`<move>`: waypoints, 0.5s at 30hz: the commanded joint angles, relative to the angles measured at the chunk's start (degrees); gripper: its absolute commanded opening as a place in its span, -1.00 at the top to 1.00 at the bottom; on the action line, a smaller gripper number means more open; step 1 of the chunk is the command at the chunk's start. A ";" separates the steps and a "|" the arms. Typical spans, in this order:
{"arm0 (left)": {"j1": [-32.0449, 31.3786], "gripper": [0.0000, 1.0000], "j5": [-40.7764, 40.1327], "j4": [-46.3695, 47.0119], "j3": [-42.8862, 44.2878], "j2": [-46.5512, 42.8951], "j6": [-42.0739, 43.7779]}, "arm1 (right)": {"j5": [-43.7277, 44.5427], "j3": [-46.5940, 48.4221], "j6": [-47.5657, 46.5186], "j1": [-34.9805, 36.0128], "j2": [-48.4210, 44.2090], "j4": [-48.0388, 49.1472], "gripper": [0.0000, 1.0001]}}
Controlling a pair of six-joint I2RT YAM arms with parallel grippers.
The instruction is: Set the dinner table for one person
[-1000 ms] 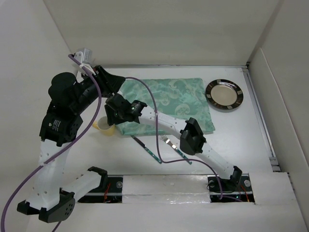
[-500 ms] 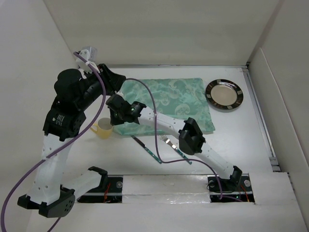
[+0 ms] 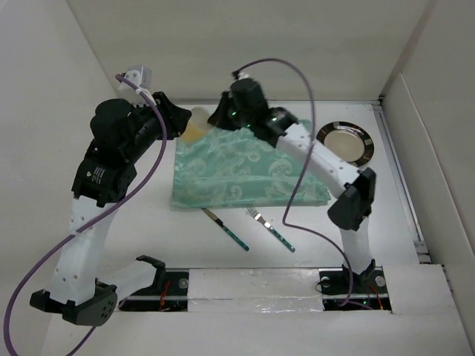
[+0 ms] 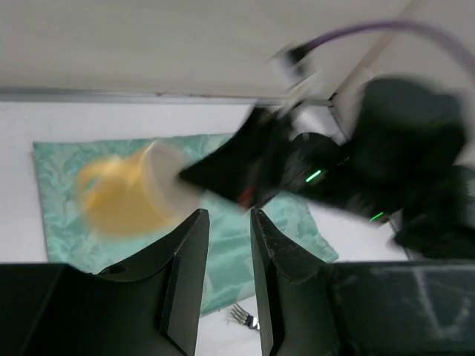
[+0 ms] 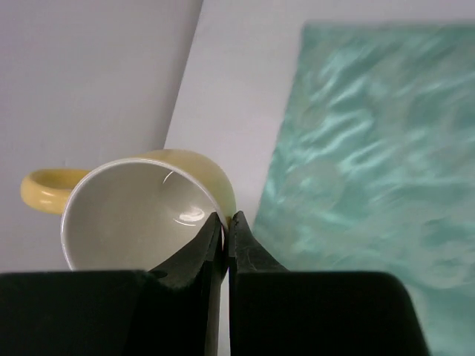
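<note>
My right gripper is shut on the rim of a yellow mug with a white inside. It holds the mug tilted above the far left corner of the mint-green cloth. The right wrist view shows the jaws pinching the mug wall, one finger inside the mug. My left gripper is open and empty, raised just left of the mug, which is blurred in the left wrist view. The cloth lies on the white dinner table.
A dark round plate sits right of the cloth. A knife and a fork lie on the table in front of the cloth; the fork's tines show in the left wrist view. White upright panels border the table.
My right arm has swung from the near left of the cloth to its far left corner, carrying the mug. The cloth's left corner now lies flat. My left arm moved slightly.
</note>
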 commanded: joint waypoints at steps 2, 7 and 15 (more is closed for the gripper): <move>-0.23 0.48 -1.07 1.36 -3.63 1.74 0.52 | 7.52 -4.29 -4.69 -9.02 -7.71 2.76 1.00; -0.23 0.48 -0.81 2.58 -9.69 1.48 -0.79 | 9.91 -5.09 -9.60 -20.80 -8.42 -1.11 1.00; -0.23 0.51 -0.54 3.55 -20.67 -0.98 -2.02 | 7.72 -4.38 -13.48 -33.11 -4.55 -4.72 1.00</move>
